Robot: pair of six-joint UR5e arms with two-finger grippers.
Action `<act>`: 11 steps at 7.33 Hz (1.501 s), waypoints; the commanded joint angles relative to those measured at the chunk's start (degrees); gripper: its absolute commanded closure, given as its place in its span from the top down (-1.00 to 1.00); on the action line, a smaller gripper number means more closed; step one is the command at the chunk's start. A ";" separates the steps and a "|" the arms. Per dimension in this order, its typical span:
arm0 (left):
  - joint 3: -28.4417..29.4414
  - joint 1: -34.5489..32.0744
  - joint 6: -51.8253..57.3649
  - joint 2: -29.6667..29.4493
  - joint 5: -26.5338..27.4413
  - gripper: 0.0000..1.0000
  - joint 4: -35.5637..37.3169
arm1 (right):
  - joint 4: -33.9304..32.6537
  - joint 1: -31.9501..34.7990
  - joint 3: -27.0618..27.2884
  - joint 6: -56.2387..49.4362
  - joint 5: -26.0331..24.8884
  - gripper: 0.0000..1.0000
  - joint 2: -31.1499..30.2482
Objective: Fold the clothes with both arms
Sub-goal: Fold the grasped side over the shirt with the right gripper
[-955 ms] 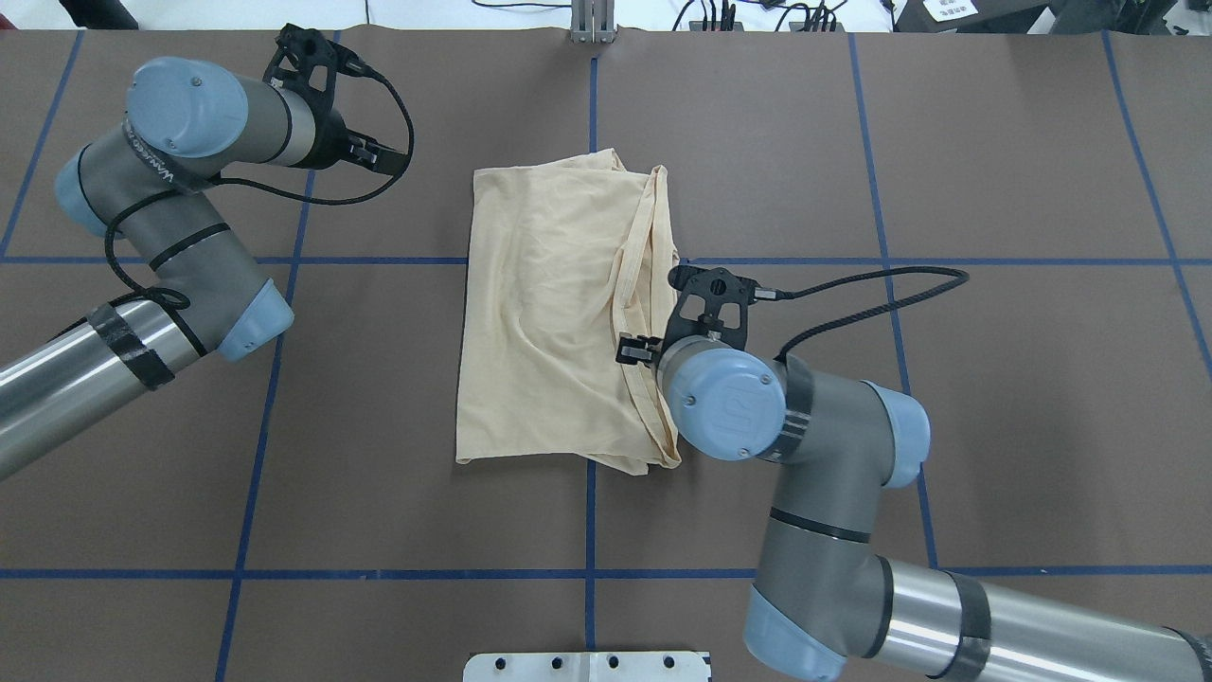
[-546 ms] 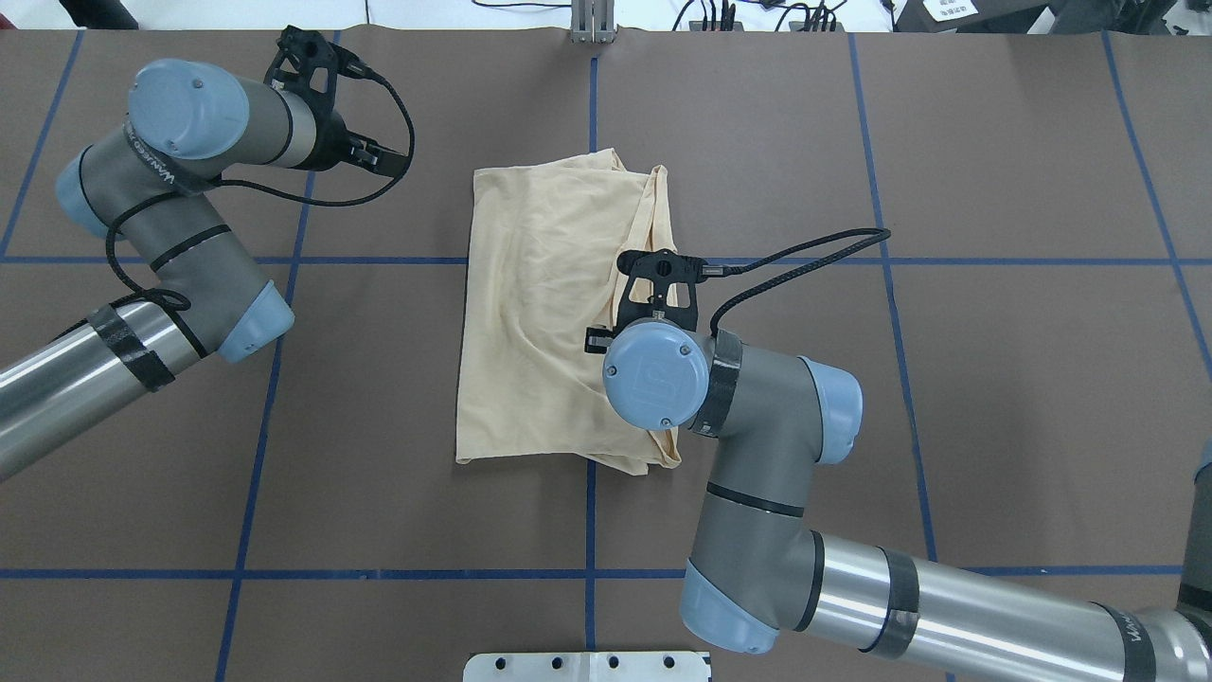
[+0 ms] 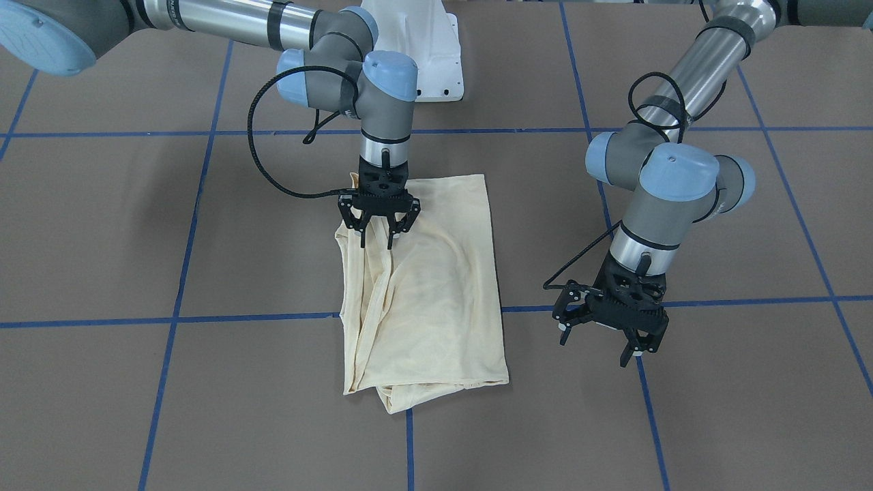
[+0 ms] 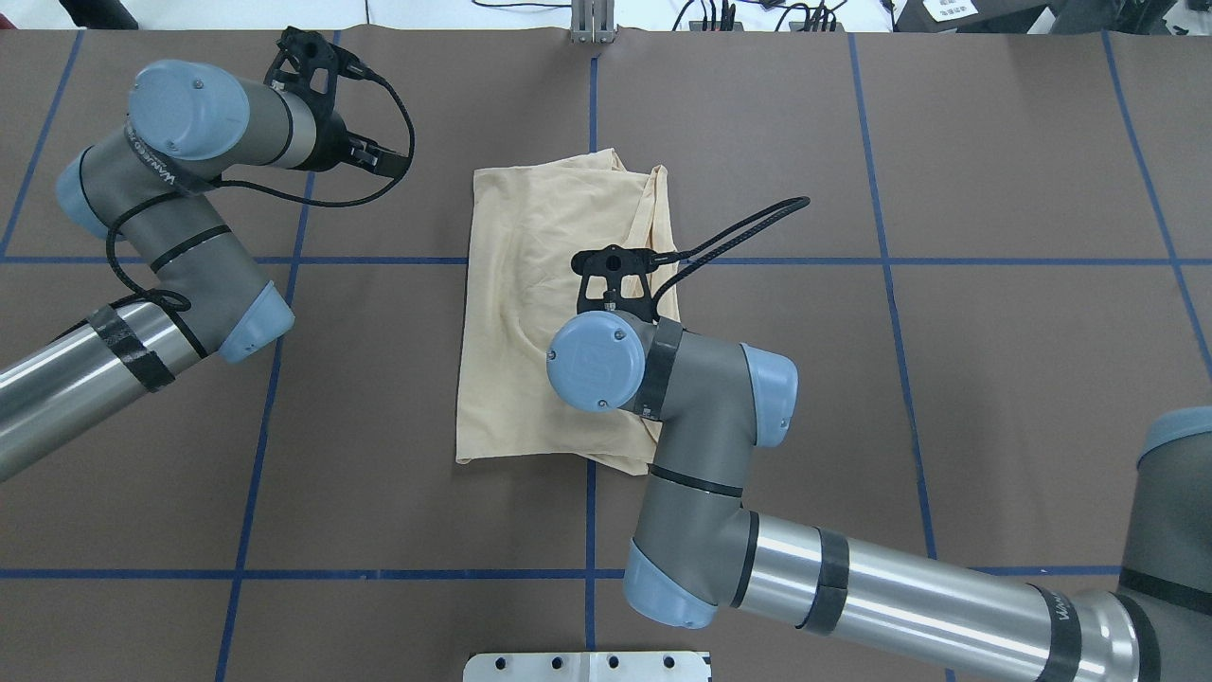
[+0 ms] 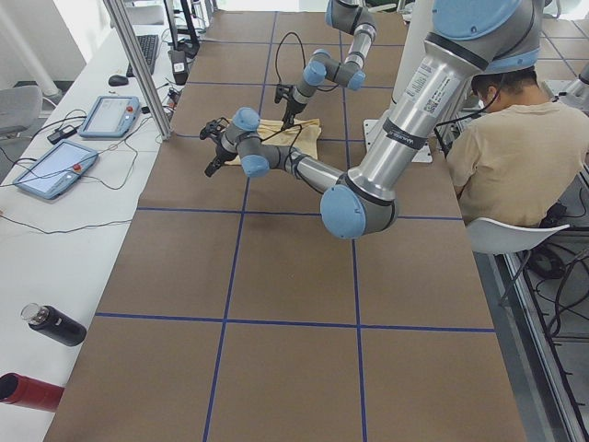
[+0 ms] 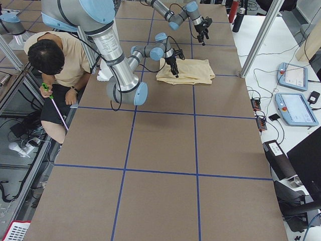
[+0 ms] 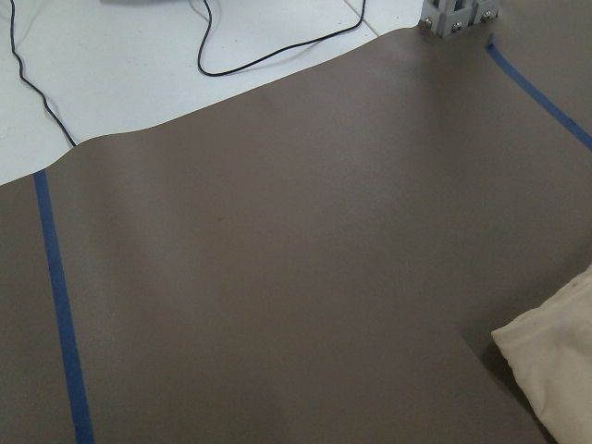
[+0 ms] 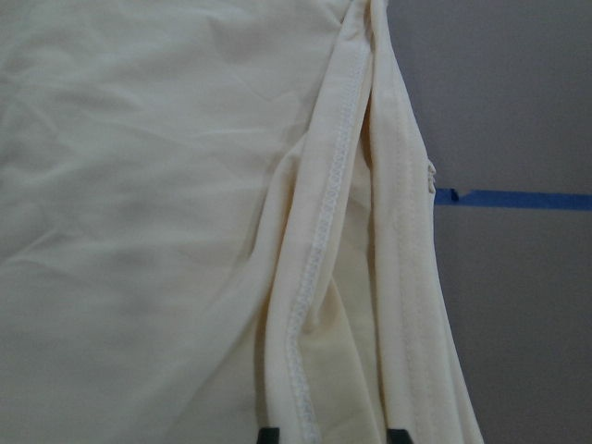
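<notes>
T-shirt (image 3: 436, 286) folded, lying mid surface (image 3: 102, 225); right gripper (image 3: 376, 240) open, straddling layered hem edge; judge: sink low, catch every layer before closing, else loose strip slips; left gripper (image 3: 600, 339) open, well clear of cloth.

1. T-shirt (image 4: 530, 284): pale cream-yellow, folded to a rough rectangle, lying mid-counter (image 4: 947, 379), hems bunched along one long edge.
2. Right arm (image 4: 705, 407): over the shirt; right pincer (image 3: 376, 242) points down, tips either side of the hem folds.
3. Left arm (image 4: 189, 237): beside the shirt; left pincer (image 3: 597, 344) spread, apart from the cloth.
</notes>
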 commanded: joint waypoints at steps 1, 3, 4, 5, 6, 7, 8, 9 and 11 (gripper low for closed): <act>0.01 0.00 0.00 0.00 0.02 1.00 0.00 | -1.09 -0.07 -2.98 -2.25 0.00 -0.15 1.85; 0.01 0.00 0.00 0.00 0.02 1.00 0.00 | -1.19 0.02 -2.98 -2.71 0.00 -0.20 1.93; 0.01 0.00 0.00 0.00 -0.07 1.00 0.00 | -1.19 0.10 -2.98 -3.06 0.00 -0.48 1.94; 0.01 0.00 0.00 0.00 0.02 1.00 0.00 | -1.19 0.37 -2.98 -3.32 0.00 -0.99 1.94; 0.01 0.09 0.00 0.00 0.02 1.00 0.00 | -1.80 0.98 -2.63 -3.41 0.17 -1.00 1.94; -0.07 0.00 0.00 0.00 0.02 1.00 0.00 | -2.15 2.20 -2.11 -3.42 1.83 -1.00 1.59; 0.01 0.09 0.00 0.00 0.02 1.00 0.00 | -2.15 3.61 -0.01 -3.50 3.67 -1.00 -0.07; 0.01 0.09 0.00 0.00 0.02 1.00 0.00 | -2.07 3.71 3.57 -4.90 3.60 -1.00 -3.91; 0.01 0.35 -0.08 0.00 0.02 1.00 0.00 | -1.36 3.71 10.35 -4.57 3.25 -0.89 -11.66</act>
